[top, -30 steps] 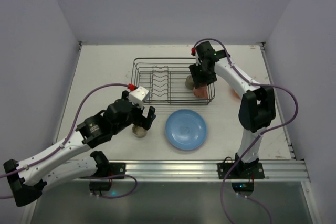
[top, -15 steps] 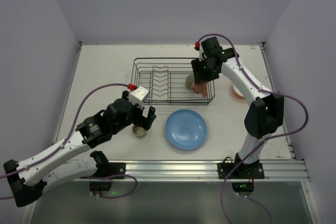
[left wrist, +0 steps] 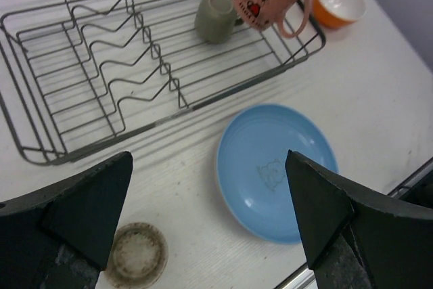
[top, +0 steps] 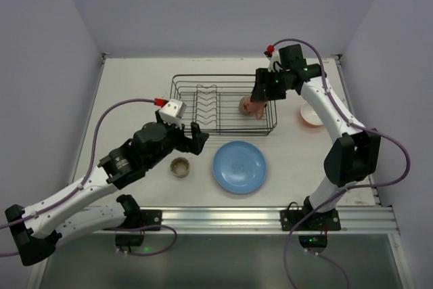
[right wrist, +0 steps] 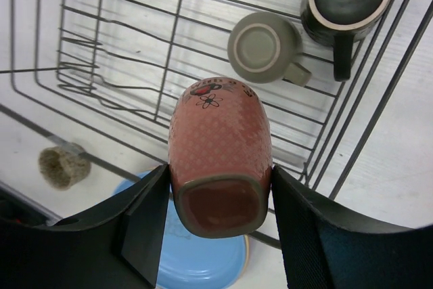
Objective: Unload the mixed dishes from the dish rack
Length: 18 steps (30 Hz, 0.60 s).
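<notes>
The pink cup (right wrist: 220,147) was gripped by the right claw (right wrist: 220,191) above the right end of the dish rack (top: 210,76), while the left claw (left wrist: 203,201) was held open over the worktop (top: 135,99) beside the beige cup (top: 180,166).

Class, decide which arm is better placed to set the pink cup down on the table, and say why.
Right. The right gripper is shut on the pink cup, held above the dish rack. The left gripper is open and empty, over by the beige cup.
</notes>
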Each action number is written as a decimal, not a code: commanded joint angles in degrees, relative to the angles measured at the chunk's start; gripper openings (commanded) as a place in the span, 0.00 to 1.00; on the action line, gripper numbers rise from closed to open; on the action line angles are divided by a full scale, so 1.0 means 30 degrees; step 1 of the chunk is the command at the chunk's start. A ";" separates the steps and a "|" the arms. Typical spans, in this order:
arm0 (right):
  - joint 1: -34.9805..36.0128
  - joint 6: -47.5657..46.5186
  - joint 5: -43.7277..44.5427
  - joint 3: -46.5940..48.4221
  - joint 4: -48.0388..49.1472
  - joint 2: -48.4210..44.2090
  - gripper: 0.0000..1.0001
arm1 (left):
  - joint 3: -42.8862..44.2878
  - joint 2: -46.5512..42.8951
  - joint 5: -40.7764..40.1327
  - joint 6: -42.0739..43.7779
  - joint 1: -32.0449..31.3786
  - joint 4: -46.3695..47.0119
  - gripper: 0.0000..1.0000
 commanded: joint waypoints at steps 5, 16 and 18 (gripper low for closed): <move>-0.0853 0.1837 -0.5037 -0.1106 0.3258 -0.2898 0.00 | -0.1764 0.1367 0.2325 -0.2027 0.0541 1.1523 1.00; -0.1790 0.3418 -0.9197 -0.2600 0.5892 -0.5417 0.00 | -0.3787 0.4679 1.0301 -0.4753 0.4819 2.3511 1.00; -0.1995 0.3800 -1.0689 -0.3096 0.6537 -0.5798 0.00 | -0.3758 0.5495 1.1120 -0.4986 0.5257 2.4396 1.00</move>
